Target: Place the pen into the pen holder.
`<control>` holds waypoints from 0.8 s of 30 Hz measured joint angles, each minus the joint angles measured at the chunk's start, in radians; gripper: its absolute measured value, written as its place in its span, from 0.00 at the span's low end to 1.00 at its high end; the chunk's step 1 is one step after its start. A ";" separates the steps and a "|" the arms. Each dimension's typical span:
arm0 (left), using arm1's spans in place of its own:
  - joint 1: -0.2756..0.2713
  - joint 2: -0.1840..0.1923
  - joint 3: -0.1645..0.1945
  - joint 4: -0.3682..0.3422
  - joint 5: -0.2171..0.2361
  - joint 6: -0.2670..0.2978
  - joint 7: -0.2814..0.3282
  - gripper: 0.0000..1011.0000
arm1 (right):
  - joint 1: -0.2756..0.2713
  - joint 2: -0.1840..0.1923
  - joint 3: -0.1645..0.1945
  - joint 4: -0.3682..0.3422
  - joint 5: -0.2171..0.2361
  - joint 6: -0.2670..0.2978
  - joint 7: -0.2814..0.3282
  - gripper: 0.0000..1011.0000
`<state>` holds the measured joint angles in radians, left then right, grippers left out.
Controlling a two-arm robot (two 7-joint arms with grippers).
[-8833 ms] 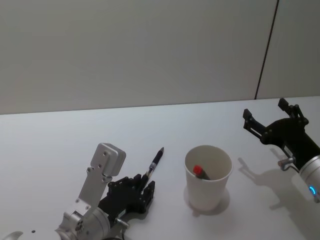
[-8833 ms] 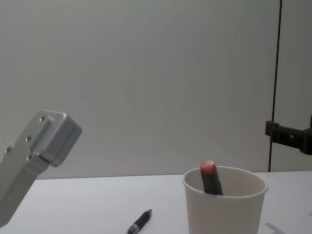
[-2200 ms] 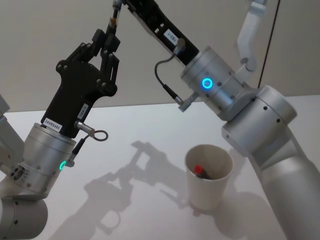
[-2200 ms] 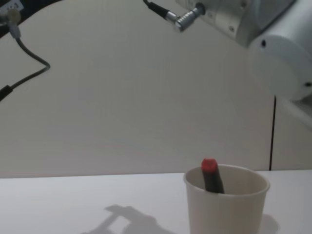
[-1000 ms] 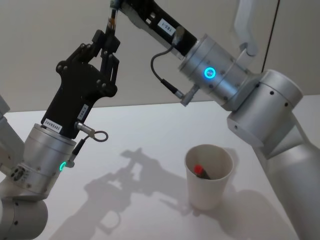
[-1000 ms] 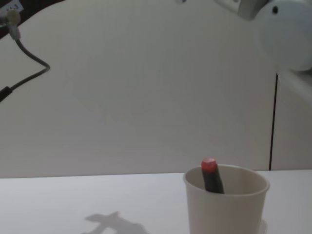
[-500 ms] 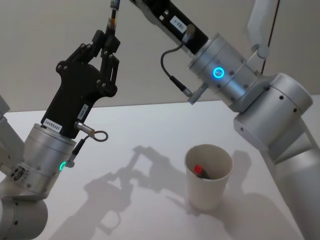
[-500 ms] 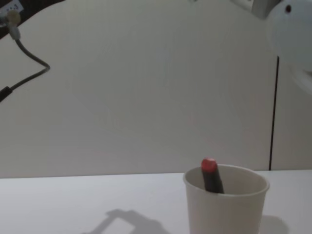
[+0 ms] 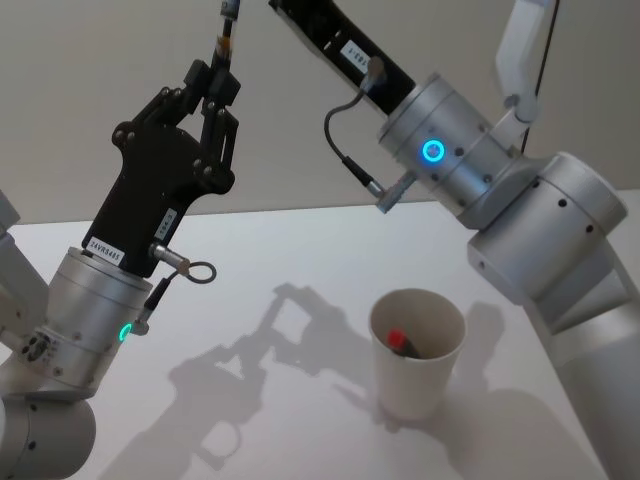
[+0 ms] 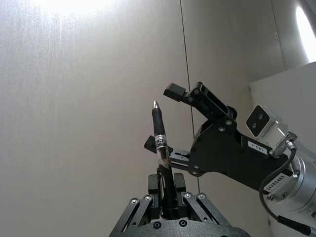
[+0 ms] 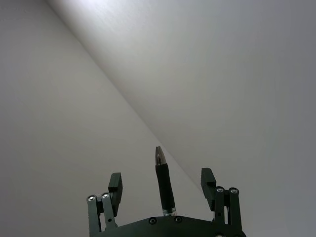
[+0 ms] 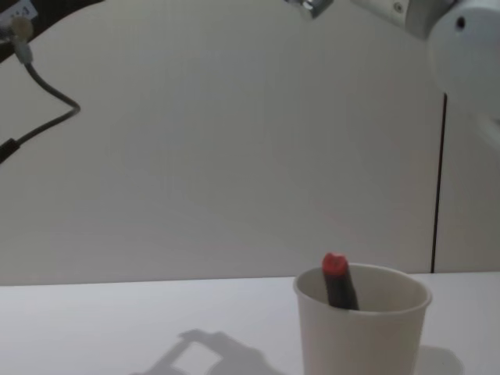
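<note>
Pinching slender pen (image 10: 159, 131), left tool (image 10: 165, 183).

A white sticker (image 9: 104, 251) on the black body of the left gripper (image 9: 214, 84) seems to read 24VRS485. White labels (image 10: 251, 146) on the right gripper (image 10: 164, 117) are partly readable.

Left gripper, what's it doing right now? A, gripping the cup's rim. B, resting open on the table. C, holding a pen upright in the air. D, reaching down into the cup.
C: the left gripper is shut on the pen, tip up, raised well above the cup; the right gripper is open with the pen between its fingers.
</note>
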<state>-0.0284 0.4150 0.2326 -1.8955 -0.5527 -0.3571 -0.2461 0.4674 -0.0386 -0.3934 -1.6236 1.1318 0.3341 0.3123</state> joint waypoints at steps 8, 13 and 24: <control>0.000 0.000 0.000 0.000 0.000 0.000 0.000 0.18 | 0.002 -0.004 -0.017 0.009 -0.017 0.002 -0.018 0.99; 0.000 0.000 0.000 0.000 0.000 0.000 0.000 0.18 | 0.004 -0.006 -0.025 0.014 -0.023 -0.001 -0.026 0.99; 0.000 0.000 0.000 0.000 0.000 0.000 0.000 0.18 | 0.012 -0.009 -0.037 0.018 -0.035 -0.013 -0.043 0.99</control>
<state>-0.0284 0.4150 0.2326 -1.8955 -0.5526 -0.3571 -0.2461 0.4793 -0.0475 -0.4300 -1.6061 1.0963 0.3211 0.2689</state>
